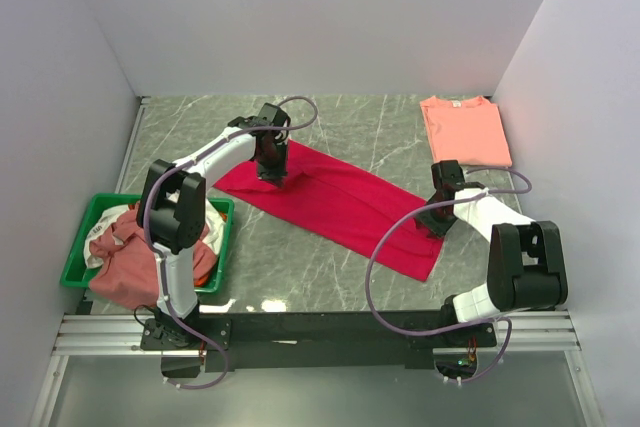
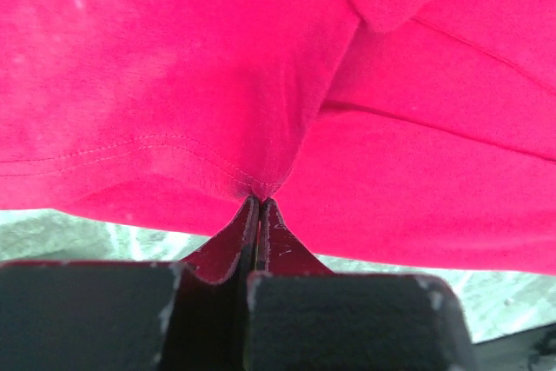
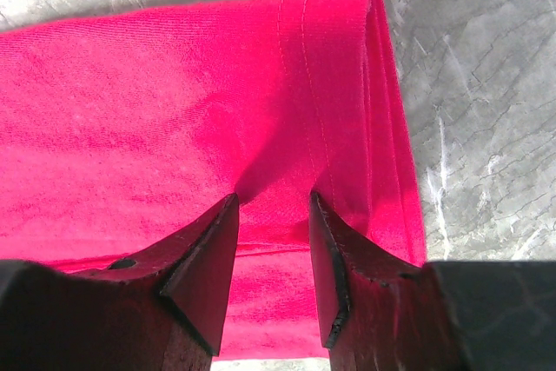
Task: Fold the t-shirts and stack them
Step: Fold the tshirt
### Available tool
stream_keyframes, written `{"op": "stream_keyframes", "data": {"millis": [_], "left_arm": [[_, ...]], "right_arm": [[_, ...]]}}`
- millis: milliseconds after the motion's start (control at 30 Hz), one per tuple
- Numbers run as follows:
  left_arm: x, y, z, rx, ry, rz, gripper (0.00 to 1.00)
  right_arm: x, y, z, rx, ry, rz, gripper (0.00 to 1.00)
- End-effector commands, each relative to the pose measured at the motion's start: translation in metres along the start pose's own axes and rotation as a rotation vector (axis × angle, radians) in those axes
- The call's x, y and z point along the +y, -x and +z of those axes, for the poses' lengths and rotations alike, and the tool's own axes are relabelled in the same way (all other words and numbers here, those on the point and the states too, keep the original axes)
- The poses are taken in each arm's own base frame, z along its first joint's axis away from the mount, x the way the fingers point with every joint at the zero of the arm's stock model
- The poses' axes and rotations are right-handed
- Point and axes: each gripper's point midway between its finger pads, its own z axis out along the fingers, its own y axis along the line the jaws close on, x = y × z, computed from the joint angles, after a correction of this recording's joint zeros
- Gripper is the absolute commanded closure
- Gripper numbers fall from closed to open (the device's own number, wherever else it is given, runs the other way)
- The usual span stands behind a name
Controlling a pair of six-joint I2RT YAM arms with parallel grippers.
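Note:
A crimson-red t-shirt (image 1: 345, 207) lies folded into a long band slanting across the middle of the marble table. My left gripper (image 1: 273, 175) is at its far left end, shut on a pinch of the red cloth near a hem (image 2: 258, 190). My right gripper (image 1: 436, 219) is at the near right end, jaws open, tips pressed down on the red shirt (image 3: 174, 110) beside its folded hem edge (image 3: 274, 197). A salmon-pink t-shirt (image 1: 464, 129) lies folded flat at the back right.
A green plastic tray (image 1: 100, 209) at the left holds a heap of crumpled dusty rose, white and orange tees (image 1: 125, 257). White walls close in the table on three sides. Bare marble (image 1: 300, 267) shows near the front edge.

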Motion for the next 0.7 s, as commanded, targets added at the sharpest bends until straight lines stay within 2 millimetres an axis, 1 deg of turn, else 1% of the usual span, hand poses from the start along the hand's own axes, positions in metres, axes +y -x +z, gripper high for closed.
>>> {"op": "stream_keyframes", "data": {"millis": [0,67,267,367,400,467,500,567,600,633,667], "left_arm": [[-0.019,0.01,-0.026,-0.045,-0.078,-0.015,1.0],[-0.019,0.008,-0.025,-0.039,-0.08,-0.02,1.0],[-0.025,0.008,-0.032,-0.041,-0.108,-0.029,0.99],[-0.027,0.008,-0.035,-0.043,-0.119,-0.034,0.84],[-0.029,0.009,-0.038,-0.047,-0.126,-0.036,0.75],[-0.033,0.01,-0.042,-0.05,-0.152,-0.043,0.66],[-0.035,0.012,-0.045,-0.056,-0.162,-0.046,0.59],[-0.039,0.016,-0.053,-0.06,-0.202,-0.07,0.54],[-0.039,0.019,-0.056,-0.072,-0.219,-0.08,0.49],[-0.036,0.023,-0.059,-0.077,-0.23,-0.106,0.47],[-0.034,0.026,-0.061,-0.083,-0.243,-0.119,0.46]], "right_arm": [[-0.031,-0.018,0.01,0.044,-0.098,-0.014,0.54],[-0.031,-0.018,0.009,0.041,-0.099,-0.014,0.55],[-0.032,-0.018,0.008,0.037,-0.098,-0.014,0.54],[-0.032,-0.017,0.007,0.034,-0.095,-0.01,0.54],[-0.032,-0.016,0.005,0.03,-0.093,-0.01,0.54],[-0.031,-0.014,0.003,0.025,-0.091,-0.015,0.55],[-0.029,-0.012,0.0,0.015,-0.084,-0.015,0.55],[-0.027,-0.006,-0.007,0.0,-0.08,-0.026,0.55],[-0.025,-0.002,-0.012,-0.017,-0.069,-0.028,0.55],[-0.026,0.0,-0.016,-0.024,-0.076,-0.031,0.54],[-0.021,0.008,-0.022,-0.045,-0.061,-0.043,0.55]]}}
